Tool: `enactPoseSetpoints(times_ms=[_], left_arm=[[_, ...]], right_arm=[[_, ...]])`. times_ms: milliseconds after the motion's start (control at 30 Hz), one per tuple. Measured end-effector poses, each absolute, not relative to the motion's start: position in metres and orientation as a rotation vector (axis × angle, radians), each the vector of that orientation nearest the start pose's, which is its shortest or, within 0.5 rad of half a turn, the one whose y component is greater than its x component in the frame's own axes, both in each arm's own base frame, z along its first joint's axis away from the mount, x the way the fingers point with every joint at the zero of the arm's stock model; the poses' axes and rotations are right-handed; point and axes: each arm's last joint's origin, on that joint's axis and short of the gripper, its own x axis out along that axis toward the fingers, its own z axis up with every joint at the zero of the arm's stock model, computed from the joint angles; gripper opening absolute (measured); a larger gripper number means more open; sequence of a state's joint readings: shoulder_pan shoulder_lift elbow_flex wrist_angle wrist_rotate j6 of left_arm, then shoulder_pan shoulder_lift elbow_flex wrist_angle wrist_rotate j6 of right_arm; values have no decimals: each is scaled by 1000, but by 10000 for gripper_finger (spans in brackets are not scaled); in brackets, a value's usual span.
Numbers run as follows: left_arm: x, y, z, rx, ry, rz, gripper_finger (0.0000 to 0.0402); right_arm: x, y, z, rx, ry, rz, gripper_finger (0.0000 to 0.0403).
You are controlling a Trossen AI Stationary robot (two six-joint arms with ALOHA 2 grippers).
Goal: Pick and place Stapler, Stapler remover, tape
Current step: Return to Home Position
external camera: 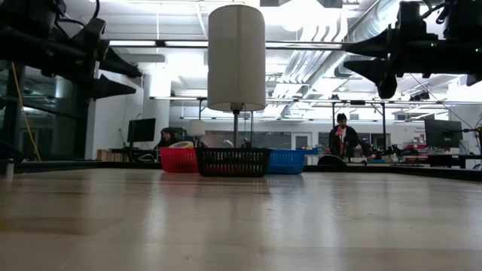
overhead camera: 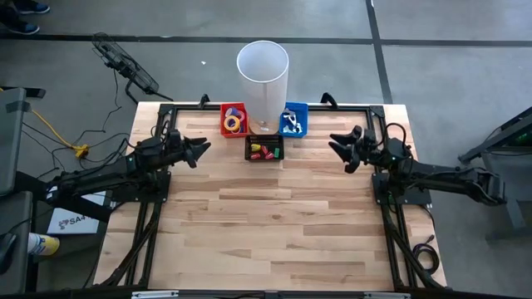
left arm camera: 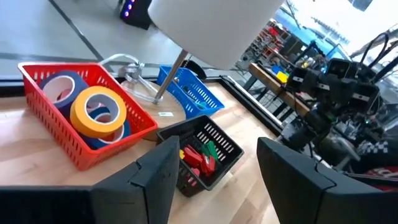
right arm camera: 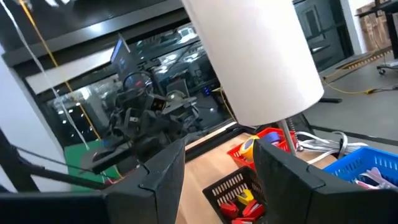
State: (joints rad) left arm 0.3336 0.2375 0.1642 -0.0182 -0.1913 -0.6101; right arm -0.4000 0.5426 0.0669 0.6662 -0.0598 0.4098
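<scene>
- Tape (left arm camera: 98,111) rolls, a yellow one lying on blue ones, sit in the red bin (left arm camera: 124,137), at the upper middle of the high view, left of the lamp (overhead camera: 263,71).
- Black bin (overhead camera: 263,149), just below the lamp, holds small red, yellow and green staplers (left arm camera: 198,157).
- Blue bin (overhead camera: 293,119) stands right of the lamp with pale pieces inside.
- Left gripper (overhead camera: 199,153) hangs at centre left, fingers about half open, holding nothing.
- Right gripper (overhead camera: 339,154) faces it from centre right, a little under half open and empty.
</scene>
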Motion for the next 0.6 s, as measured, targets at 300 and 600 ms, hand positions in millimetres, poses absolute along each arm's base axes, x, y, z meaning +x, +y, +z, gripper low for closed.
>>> enactPoseSetpoints(times_ms=[300,600], left_arm=[[101,40,202,-472,-61,498,213],[102,38,202,-314,-14,442,213]], right_arm=[[128,-41,195,309,-190,-233,181],[130,-36,190,315,-137,-226,181]])
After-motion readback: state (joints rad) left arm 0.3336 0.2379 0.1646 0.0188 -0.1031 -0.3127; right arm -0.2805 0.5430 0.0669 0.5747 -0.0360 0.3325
